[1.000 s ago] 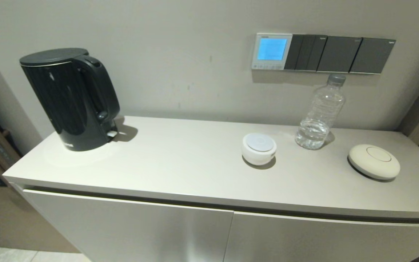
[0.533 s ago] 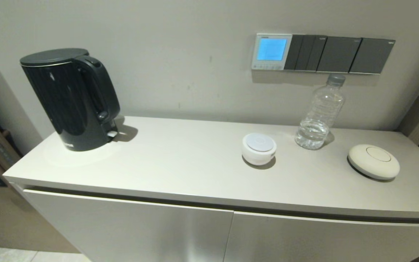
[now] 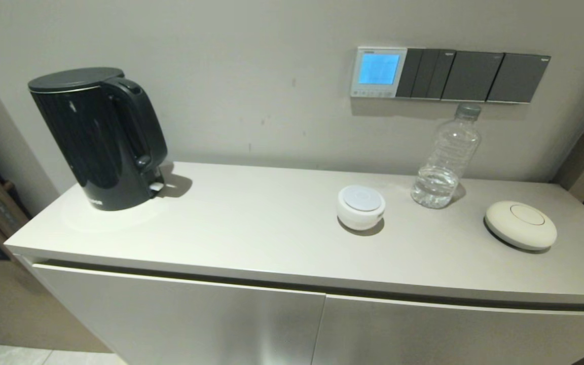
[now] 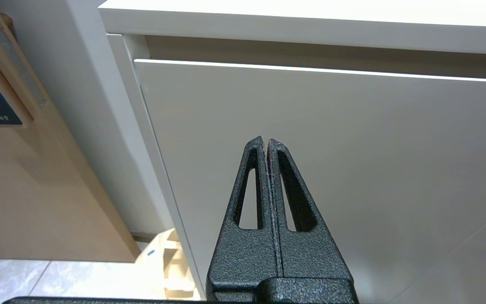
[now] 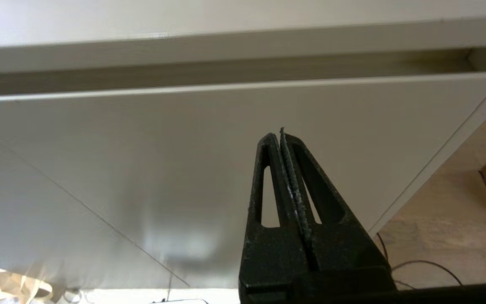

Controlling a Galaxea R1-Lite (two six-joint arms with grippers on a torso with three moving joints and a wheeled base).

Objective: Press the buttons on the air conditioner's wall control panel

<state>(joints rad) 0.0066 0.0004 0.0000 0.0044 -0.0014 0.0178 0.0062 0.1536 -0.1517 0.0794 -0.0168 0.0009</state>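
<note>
The air conditioner's wall control panel [image 3: 377, 71] is a small white-framed square on the wall at the upper right of the head view, its screen glowing blue. The buttons [image 3: 373, 93] form a tiny pale row along its lower edge. Neither arm shows in the head view. My left gripper [image 4: 266, 141] is shut and empty, low in front of the cabinet's left door. My right gripper [image 5: 280, 136] is shut and empty, low in front of the cabinet's right door. Both are far below the panel.
Dark grey switch plates [image 3: 474, 76] adjoin the panel on its right. On the cabinet top [image 3: 251, 233] stand a black kettle [image 3: 99, 137] at left, a small white round device [image 3: 361, 207], a clear water bottle [image 3: 446, 157] under the switches, and a cream disc [image 3: 521, 224].
</note>
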